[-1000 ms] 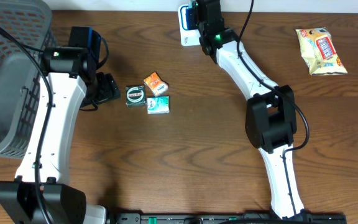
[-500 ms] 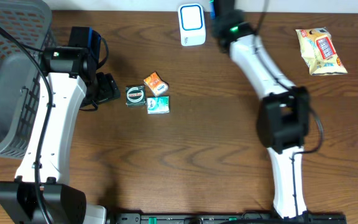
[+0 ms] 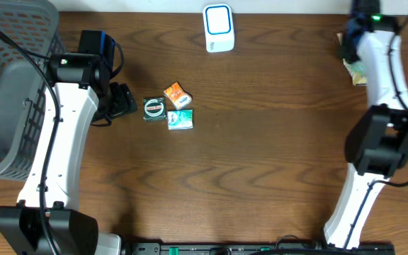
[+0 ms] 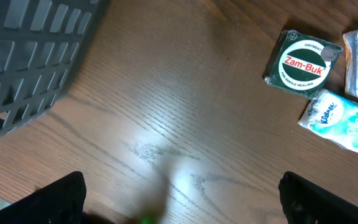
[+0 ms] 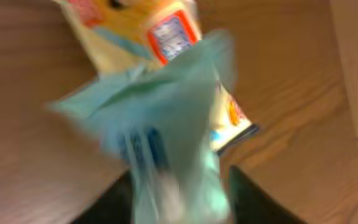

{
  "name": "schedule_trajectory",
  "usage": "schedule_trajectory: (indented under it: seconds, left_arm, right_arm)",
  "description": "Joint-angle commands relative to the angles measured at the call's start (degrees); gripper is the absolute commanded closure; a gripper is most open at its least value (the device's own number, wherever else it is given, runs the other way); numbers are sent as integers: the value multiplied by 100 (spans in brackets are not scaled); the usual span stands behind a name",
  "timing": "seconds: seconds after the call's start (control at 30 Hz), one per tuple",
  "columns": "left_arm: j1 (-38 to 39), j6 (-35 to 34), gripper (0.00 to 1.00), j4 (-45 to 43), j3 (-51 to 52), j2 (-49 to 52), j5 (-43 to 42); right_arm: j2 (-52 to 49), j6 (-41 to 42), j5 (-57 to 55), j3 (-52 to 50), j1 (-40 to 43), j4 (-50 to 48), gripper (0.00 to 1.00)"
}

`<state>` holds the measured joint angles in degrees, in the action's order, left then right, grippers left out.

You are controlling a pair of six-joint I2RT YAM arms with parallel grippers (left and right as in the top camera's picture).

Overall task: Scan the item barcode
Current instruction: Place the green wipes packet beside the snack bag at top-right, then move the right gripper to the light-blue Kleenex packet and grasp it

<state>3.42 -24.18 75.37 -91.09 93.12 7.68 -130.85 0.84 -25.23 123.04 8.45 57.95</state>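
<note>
The white barcode scanner [image 3: 218, 28] stands at the table's back edge, centre. My right gripper [image 5: 179, 186] is far to its right, over a yellow snack bag [image 5: 166, 25]. A blurred light blue packet [image 5: 166, 118] fills the gap between its two dark fingers. They stand partly apart, and the blur hides whether they still press on it. From overhead the packet shows as a blue patch [image 3: 351, 32] beside the arm, which covers most of the snack bag [image 3: 356, 71]. My left gripper [image 4: 182, 199] hangs wide open and empty over bare wood at the left.
A green Zam-Buk tin [image 3: 154, 108], an orange packet [image 3: 176, 94] and a Kleenex pack [image 3: 180, 119] lie together left of centre, just right of my left gripper. A grey basket [image 3: 6, 85] fills the far left. The table's right edge is close to my right gripper.
My right arm has swung from the scanner across to the far right, over the snack bag, carrying the blue packet. The left arm has not moved.
</note>
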Motion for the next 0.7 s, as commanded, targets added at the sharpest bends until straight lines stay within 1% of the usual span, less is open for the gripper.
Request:
schedule_trajectory:
  seconds: [0.0, 0.1, 0.13, 0.23, 0.37, 0.53, 0.63, 0.67]
  left_arm:
    - [-20, -33, 2, 24, 13, 37, 50]
    - [-20, -33, 2, 26, 13, 37, 50]
    - [-20, -33, 2, 26, 13, 37, 50]
    - [-20, -35, 3, 26, 13, 37, 50]
    - [-20, -33, 2, 26, 13, 37, 50]
    - [-20, -33, 2, 24, 13, 37, 50]
    - [-20, -35, 3, 26, 13, 37, 50]
    - [-20, -35, 2, 26, 13, 37, 50]
  right_arm:
    - [42, 52, 704, -31, 256, 105, 30]
    - [42, 481, 1067, -33, 428, 155, 19]
    - [42, 538, 1270, -33, 463, 166, 18]
    - [42, 533, 2031, -33, 542, 164, 17]
    - [68, 535, 2675, -33, 461, 205, 19]
    - [284, 623, 3582, -31, 116, 343, 20]
    - [487, 752, 4360, -31, -160, 372, 20]
    - [542, 752, 4795, -31, -258, 369, 20]
